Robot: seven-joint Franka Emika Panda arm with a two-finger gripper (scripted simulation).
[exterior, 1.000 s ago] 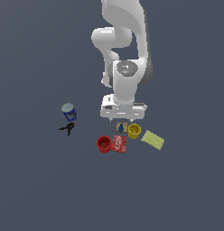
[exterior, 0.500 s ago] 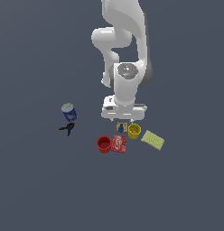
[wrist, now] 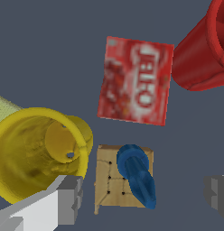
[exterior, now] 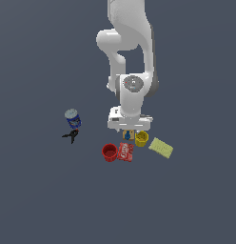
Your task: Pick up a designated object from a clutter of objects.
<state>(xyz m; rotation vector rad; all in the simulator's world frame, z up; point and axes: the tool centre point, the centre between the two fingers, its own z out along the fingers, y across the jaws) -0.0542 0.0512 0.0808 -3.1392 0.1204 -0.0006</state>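
Observation:
The designated object, a tiny solid-blue piece [wrist: 136,173], stands on the tan square tile [wrist: 111,185] with its narrow end towards the camera. In the exterior view it [exterior: 127,136] peeks out just under the hand. My gripper [wrist: 143,196] is open and empty right above it, with one grey finger [wrist: 68,198] by the yellow cup [wrist: 37,153] and the other finger [wrist: 217,191] on the far side of the blue piece. In the exterior view the gripper [exterior: 128,132] hovers low over the clutter.
A red packet [wrist: 135,81] and a red cup [wrist: 204,49] lie just beyond the tile. In the exterior view the yellow cup [exterior: 142,138], yellow sponge [exterior: 161,147], red cup [exterior: 109,152] and red packet [exterior: 125,152] crowd the spot. The blue-white can [exterior: 72,119] and black clamp [exterior: 71,136] sit apart at the exterior view's left.

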